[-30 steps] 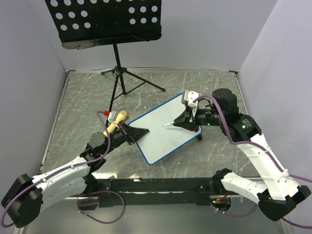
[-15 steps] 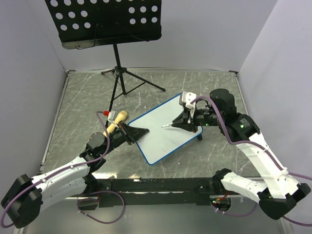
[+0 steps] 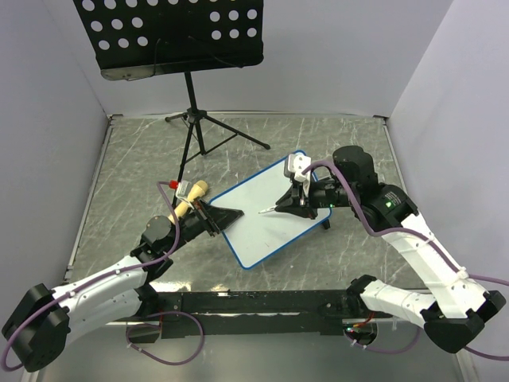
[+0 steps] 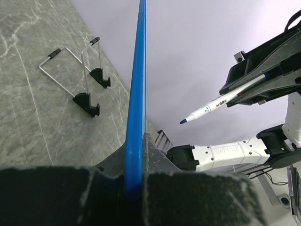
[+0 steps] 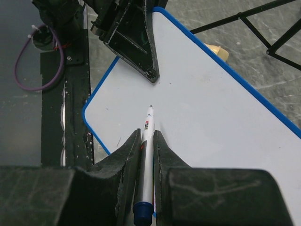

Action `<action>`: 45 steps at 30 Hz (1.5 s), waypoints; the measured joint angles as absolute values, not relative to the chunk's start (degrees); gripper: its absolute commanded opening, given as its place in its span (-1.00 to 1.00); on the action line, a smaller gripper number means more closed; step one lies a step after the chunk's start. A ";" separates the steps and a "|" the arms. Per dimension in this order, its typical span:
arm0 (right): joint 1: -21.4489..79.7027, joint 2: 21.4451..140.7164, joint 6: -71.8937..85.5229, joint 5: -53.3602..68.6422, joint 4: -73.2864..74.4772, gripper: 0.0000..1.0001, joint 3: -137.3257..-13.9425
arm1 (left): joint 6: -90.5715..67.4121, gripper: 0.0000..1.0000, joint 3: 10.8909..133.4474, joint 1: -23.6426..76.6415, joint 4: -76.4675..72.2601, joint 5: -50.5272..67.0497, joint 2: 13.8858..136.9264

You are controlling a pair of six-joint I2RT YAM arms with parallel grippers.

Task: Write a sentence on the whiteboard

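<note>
On grey marbled tabletop [image 3: 127, 167] between pale walls [image 3: 334, 56], left jaws clamping whiteboard [image 3: 262, 231] edge, right jaws gripping marker [image 5: 147, 129].

Plain pale walls [image 3: 334, 56] close in three sides of a grey marbled counter [image 3: 135, 159] (scuffed); a black music stand [image 3: 183, 60] stands at the back.

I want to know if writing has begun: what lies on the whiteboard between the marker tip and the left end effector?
Nothing: the whiteboard is bare, inkless, between marker and left end effector, per the right wrist view.
</note>
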State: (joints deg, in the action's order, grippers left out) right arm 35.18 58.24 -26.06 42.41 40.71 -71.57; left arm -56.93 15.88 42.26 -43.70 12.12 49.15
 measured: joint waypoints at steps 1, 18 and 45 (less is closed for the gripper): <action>35.35 58.33 -26.13 42.39 40.75 -1.00 -71.64 | -56.95 -0.98 15.88 42.26 -43.88 12.12 49.30; 35.66 58.35 -26.68 40.88 40.77 -1.00 -71.72 | -57.95 -0.98 15.88 42.37 -44.80 12.14 49.76; 36.95 60.90 -26.68 40.10 40.27 -1.00 -72.25 | -59.48 -0.98 16.34 42.46 -45.06 12.10 50.63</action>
